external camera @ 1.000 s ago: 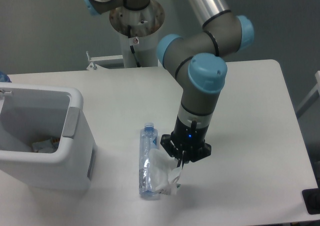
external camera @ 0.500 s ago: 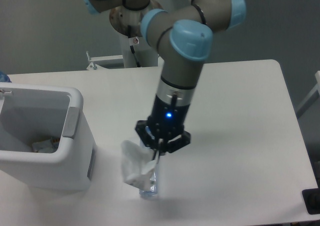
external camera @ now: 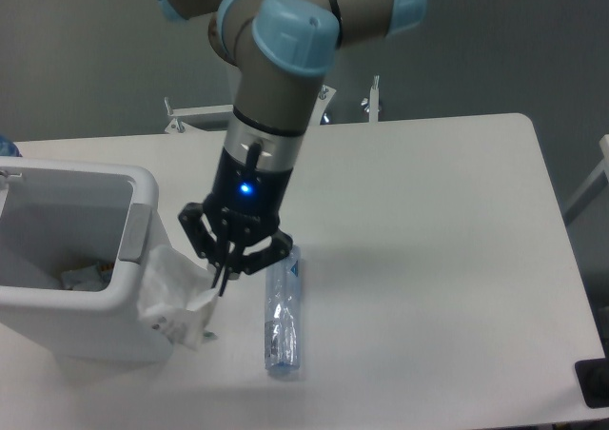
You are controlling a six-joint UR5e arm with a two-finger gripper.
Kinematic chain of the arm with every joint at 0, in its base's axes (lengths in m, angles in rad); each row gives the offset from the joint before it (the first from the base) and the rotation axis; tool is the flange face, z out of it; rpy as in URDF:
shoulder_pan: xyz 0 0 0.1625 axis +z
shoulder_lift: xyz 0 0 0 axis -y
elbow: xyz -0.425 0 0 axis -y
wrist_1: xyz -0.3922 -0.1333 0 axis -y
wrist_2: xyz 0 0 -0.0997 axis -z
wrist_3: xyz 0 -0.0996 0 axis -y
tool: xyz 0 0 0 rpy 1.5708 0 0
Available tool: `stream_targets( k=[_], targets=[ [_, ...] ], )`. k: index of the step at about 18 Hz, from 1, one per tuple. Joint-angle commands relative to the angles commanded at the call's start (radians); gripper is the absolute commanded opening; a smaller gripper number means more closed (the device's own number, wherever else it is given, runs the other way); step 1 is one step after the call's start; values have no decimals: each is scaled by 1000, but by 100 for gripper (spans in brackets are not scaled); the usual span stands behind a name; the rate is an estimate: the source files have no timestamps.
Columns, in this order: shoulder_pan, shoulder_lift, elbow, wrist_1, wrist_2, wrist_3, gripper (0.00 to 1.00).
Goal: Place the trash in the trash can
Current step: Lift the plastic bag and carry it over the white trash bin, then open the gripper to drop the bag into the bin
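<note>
**benchbot_dan:** Pincer (external camera: 221,280) is pinching a corner of the crumpled whitish wrapper (external camera: 174,297), fingers closed tight on it. That bag is dangling below the fingertips, hanging right against the outer side wall of the trash can (external camera: 143,197), just under the rim and the grey panel (external camera: 134,232). Its bottom is hanging well above the desk (external camera: 428,259), not touching.

**ur_tinkerer:** How's the arm sitting?

**benchbot_dan:** Wrist is pointing down but leaning, so the forearm is coming down from the upper right and the tool end is slanting toward the lower left, toward the bin. Blue light is glowing on the black wrist section (external camera: 245,188). The big blue-capped joint (external camera: 290,35) is sitting up top, roughly above the middle of the desk's back half.

**ur_tinkerer:** And the other piece?

**benchbot_dan:** Crushed clear water bottle (external camera: 283,306) is lying flat on the desk just right of the pincer, running near-far, apart from the wrapper. Bin is standing at the left edge, and there's some stuff (external camera: 84,276) lying at the bottom inside it, too blurry to name.
</note>
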Motion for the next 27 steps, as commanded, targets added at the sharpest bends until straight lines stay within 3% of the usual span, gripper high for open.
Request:
stream_targets(
  k=[7,10,11,13,14,16,17,19,27],
  targets=[
    [-95,45,-15,0,1,-45,0],
    [-124,45,-18,3,3,-38,5],
    [-126,43,-23,5,1,-32,12],
    [-129,43,-29,9,1,-26,36],
    [-133,43,-29,9,1,-26,54],
    [-141,48,-35,6,3,-28,60],
    [-147,57,-43,8,3,-26,82],
    [-149,64,-49,8,5,-26,100],
    [-140,55,-34,14,8,-26,100]
  ],
)
